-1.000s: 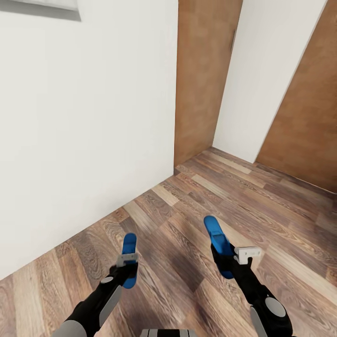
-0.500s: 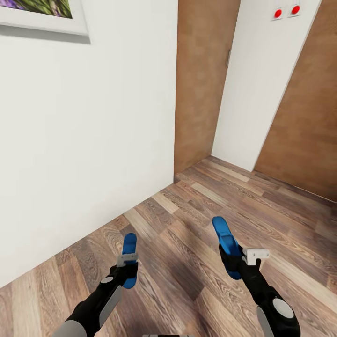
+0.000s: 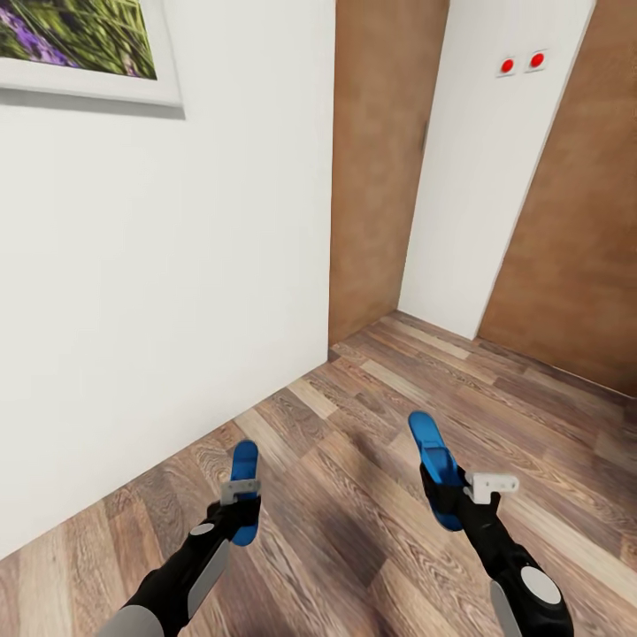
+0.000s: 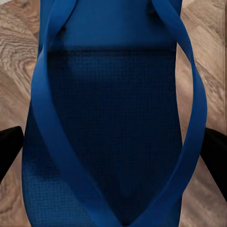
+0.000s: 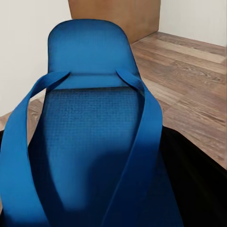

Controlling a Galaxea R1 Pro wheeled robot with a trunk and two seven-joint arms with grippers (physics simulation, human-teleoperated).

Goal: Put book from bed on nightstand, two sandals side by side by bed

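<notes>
Head view. The left gripper (image 3: 241, 506), at about 7 o'clock in the frame, is clamped on one blue sandal (image 3: 244, 489), which points away from the robot above the wood-plank floor (image 3: 372, 416). The right gripper (image 3: 460, 500), at about 5 o'clock, grips the other sandal (image 3: 435, 467), which angles up and toward 11 o'clock. The two sandals are well apart, one in each gripper. A white wall (image 3: 177, 283) fills the 9 o'clock side and carries a framed picture (image 3: 80, 44) of purple flowers at 11 o'clock. At 12 o'clock stands a brown wood panel (image 3: 376, 168); beside it a white wall section (image 3: 482, 186) bears two red round buttons (image 3: 522, 64) at 1 o'clock, and another brown panel (image 3: 575, 230) lies at 3 o'clock.

Left wrist view. The sandal (image 4: 113, 123) lies strap side up, its thin straps meeting in a V, between the dark fingers (image 4: 8, 146) at either edge; floor (image 4: 19, 42) shows behind.

Right wrist view. The sandal (image 5: 90, 142) shows its rounded end, straps up, with the dark gripper body (image 5: 194, 184) beside it and floor (image 5: 189, 80) beyond.
</notes>
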